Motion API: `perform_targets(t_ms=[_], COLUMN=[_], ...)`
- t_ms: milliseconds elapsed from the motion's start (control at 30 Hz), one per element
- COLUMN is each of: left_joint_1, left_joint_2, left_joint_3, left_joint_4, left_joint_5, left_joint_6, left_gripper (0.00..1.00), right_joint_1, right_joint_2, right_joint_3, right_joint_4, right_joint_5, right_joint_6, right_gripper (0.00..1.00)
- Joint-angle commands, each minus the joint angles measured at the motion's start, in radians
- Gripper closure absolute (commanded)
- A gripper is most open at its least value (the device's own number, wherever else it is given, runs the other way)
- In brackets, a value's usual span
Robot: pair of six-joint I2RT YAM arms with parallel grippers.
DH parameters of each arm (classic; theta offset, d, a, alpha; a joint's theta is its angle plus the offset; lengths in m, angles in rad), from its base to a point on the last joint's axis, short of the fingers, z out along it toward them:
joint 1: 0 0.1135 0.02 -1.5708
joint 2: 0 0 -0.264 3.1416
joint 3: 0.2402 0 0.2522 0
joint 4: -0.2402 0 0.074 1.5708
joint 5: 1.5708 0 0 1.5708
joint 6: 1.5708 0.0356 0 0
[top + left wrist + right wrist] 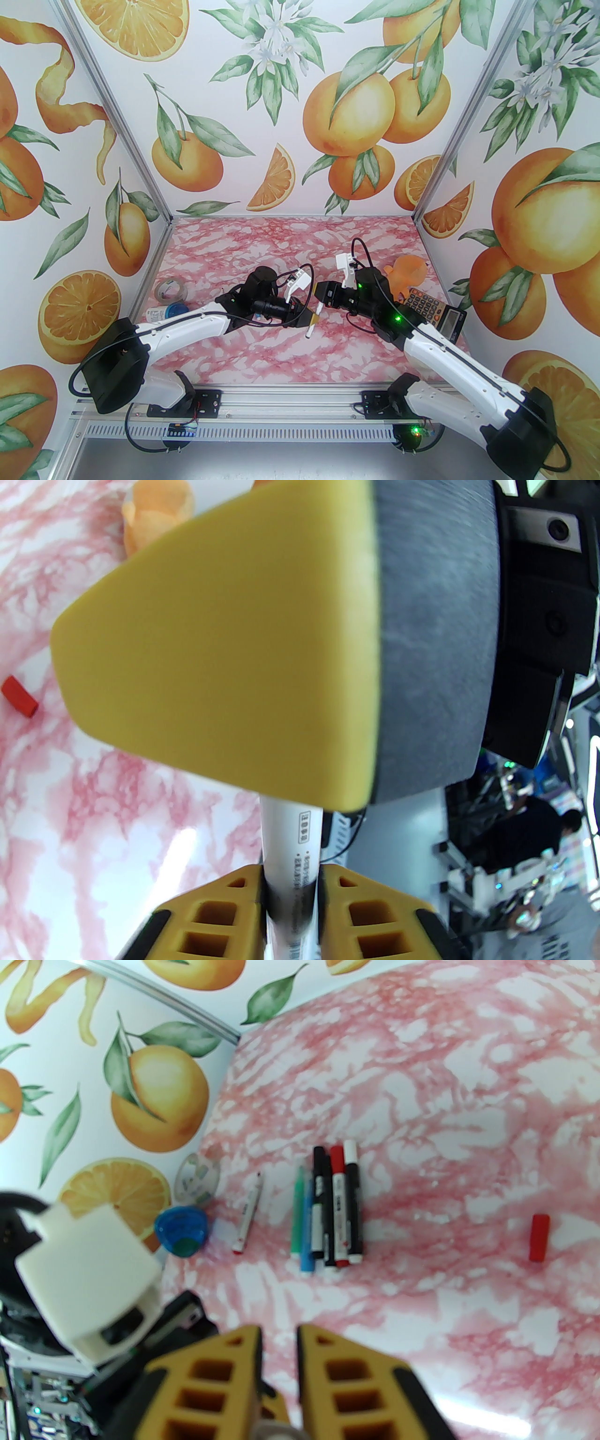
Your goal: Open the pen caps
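Mid-desk, the left fingers (220, 916) are clamped on the barrel of a white pen (290, 836), which slants up to the right fingers (356, 1382). Those are drawn together at the pen's upper end; whether they truly pinch its top I cannot tell. To do this well, I'd say the left side should grip firm while the right draws straight along the barrel's line, toward one o'clock, without bending it. There looks to be room for that: the desk (262, 243) lies open toward twelve o'clock. At three o'clock of the held pen sits a calculator (433, 311), at two an orange toy (405, 274), at nine a tape roll (171, 289). From the right wrist, a row of pens (335, 1208) lies side by side, with a red cap (539, 1237) loose at its three o'clock, well apart.
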Motion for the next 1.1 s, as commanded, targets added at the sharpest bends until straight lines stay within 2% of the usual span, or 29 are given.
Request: perform_targets(t_ms=[0, 300, 533, 600, 767, 933, 1067], left_joint_1=[-0.007, -0.032, -0.031, -0.032, -0.039, -0.044, -0.063], left_joint_2=[-0.016, 0.027, -0.005, -0.019, -0.061, -0.055, -0.048], left_joint_3=[-0.018, -0.013, -0.017, -0.013, -0.01, -0.015, 0.003], left_joint_4=[0.092, 0.13, 0.124, 0.103, -0.012, -0.054, -0.118], left_joint_5=[-0.001, -0.004, -0.079, -0.123, -0.261, -0.27, -0.357], left_joint_6=[-0.028, -0.042, -0.032, -0.02, 0.021, 0.035, 0.054], left_gripper=[0.65, 0.66, 0.95, 1.0, 1.0, 1.0, 1.0], right_joint_1=[-0.002, -0.004, -0.003, -0.004, -0.005, -0.017, -0.057], right_joint_2=[-0.014, -0.02, -0.037, -0.045, -0.062, -0.054, -0.049], right_joint_3=[0.016, -0.008, -0.022, -0.024, -0.022, -0.015, 0.011], right_joint_4=[0.024, 0.105, 0.088, 0.066, 0.035, 0.069, 0.039], right_joint_5=[0.005, -0.008, 0.052, 0.091, 0.189, 0.218, 0.249], right_joint_6=[0.019, 0.096, 0.115, 0.118, 0.139, 0.141, 0.135], right_gripper=[0.87, 0.87, 0.87, 0.87, 0.87, 0.87, 0.88])
